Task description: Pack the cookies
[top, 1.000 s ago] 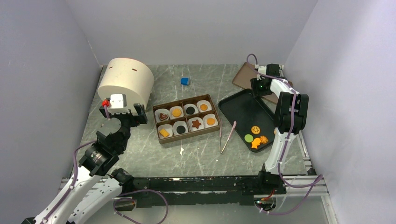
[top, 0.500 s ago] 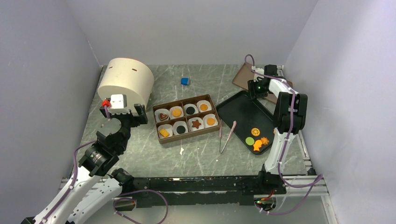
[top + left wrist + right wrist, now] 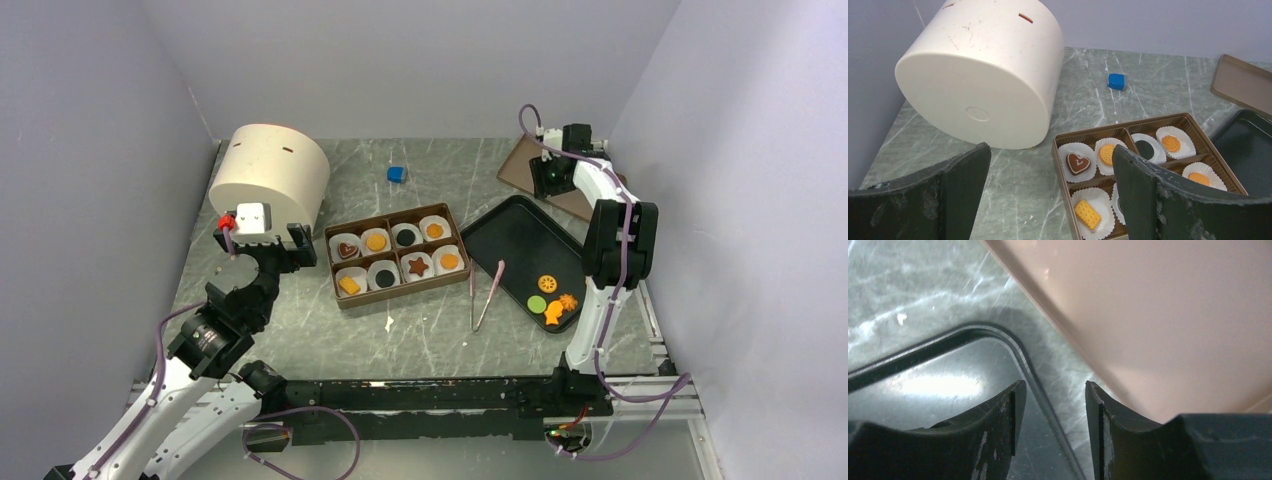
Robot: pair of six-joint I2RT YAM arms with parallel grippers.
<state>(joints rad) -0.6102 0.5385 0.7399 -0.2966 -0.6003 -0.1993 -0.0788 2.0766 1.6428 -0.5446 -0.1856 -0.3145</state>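
Several cookies lie in paper cups in the brown box (image 3: 336, 270), among them a heart (image 3: 1078, 163), a star (image 3: 418, 266) and an orange square (image 3: 1087, 214). More cookies lie at the near end of the black tray (image 3: 510, 235): an orange round (image 3: 547, 283), a green round (image 3: 537, 303) and a fish (image 3: 553, 315). My right gripper (image 3: 552, 180) (image 3: 1054, 387) is low over the tray's far corner, open, with the tray's rim (image 3: 1018, 352) running between its fingers. My left gripper (image 3: 262, 240) (image 3: 1050, 150) stands wide open and empty, left of the box.
Metal tongs (image 3: 485, 295) lie on the table between box and tray. A tan lid (image 3: 525, 165) (image 3: 1158, 315) lies right behind the tray's far corner. A big white cylinder (image 3: 268, 178) lies on its side at the back left. A small blue cube (image 3: 397, 174) sits behind the box.
My right gripper has moved toward the back, and its jaws have narrowed a little. The black tray has turned slightly. The left arm has not moved.
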